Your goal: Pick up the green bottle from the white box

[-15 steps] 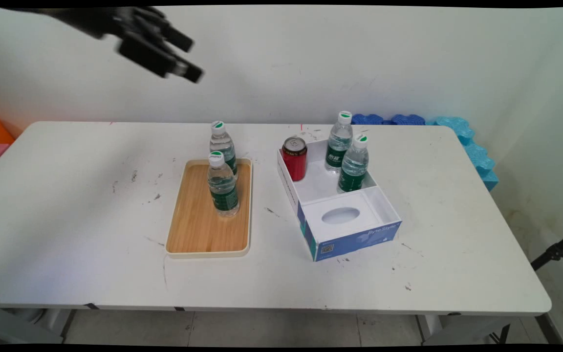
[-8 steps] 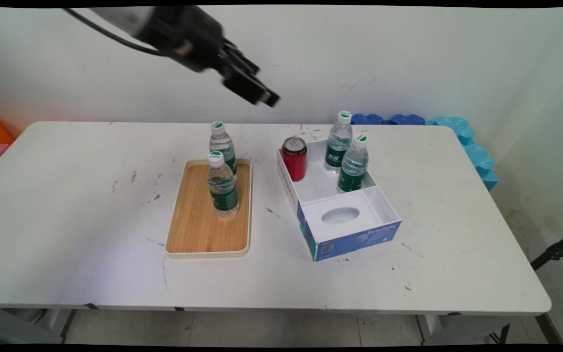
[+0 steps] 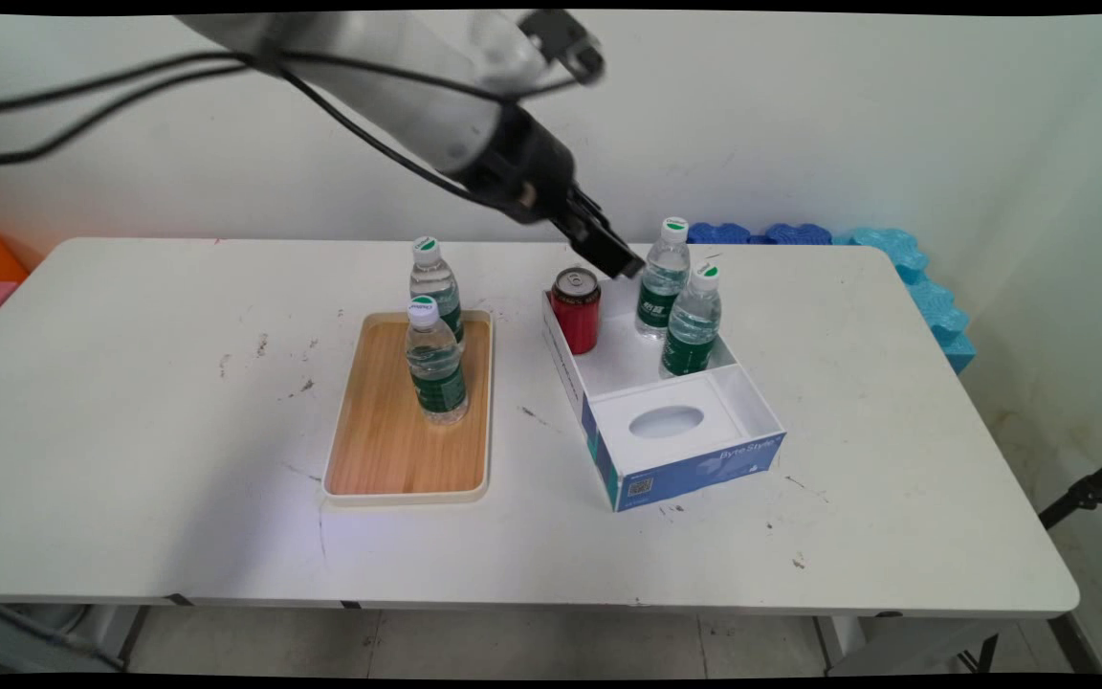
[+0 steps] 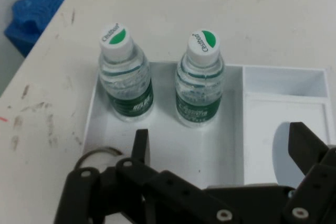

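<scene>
Bright, even room light; soft shadows on the counter (image 3: 178, 383); the arm (image 3: 436, 105) smears with motion blur.

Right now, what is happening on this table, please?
The white arm's end effector hangs open and empty over the far part of the blue and white box. Two water bottles and a red can stand in that part. Two more bottles stand upright on the wooden tray beside the box.

Gripper (image 3: 620, 262), fingers spread, above the box (image 3: 675, 459), between the upright red can (image 3: 577, 308) and two upright green-labelled water bottles (image 3: 663, 277) standing side by side in the box's far compartment.
</scene>
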### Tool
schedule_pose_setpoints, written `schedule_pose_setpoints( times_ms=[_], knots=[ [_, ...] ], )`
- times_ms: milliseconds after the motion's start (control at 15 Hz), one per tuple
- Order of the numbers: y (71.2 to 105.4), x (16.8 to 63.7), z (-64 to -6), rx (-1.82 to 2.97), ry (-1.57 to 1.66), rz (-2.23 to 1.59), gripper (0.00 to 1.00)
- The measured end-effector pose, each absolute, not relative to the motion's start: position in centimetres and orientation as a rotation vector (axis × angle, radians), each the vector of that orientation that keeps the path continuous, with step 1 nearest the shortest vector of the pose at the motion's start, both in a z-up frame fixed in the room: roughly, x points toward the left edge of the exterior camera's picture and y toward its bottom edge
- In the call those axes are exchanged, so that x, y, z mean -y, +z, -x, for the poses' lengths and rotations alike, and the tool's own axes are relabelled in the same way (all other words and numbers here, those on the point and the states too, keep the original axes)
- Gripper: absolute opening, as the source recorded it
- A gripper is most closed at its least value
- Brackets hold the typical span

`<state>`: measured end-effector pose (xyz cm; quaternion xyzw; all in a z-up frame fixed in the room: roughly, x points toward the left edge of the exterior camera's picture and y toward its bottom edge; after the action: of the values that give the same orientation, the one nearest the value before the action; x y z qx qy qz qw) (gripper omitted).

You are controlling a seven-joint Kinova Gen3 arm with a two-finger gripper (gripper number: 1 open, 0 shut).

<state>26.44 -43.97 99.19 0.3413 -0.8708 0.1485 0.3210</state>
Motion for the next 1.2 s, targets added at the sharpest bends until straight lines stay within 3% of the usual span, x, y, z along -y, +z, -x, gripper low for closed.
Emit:
schedule_pose_setpoints(
  times_ms=[467,1200],
  knots=[
    [92.3,47.9,-21.7,2.307,0.381,-0.894,1.0],
    [86.2,51.0,-18.4,2.297,0.368,-0.861,1.0]
  ],
)
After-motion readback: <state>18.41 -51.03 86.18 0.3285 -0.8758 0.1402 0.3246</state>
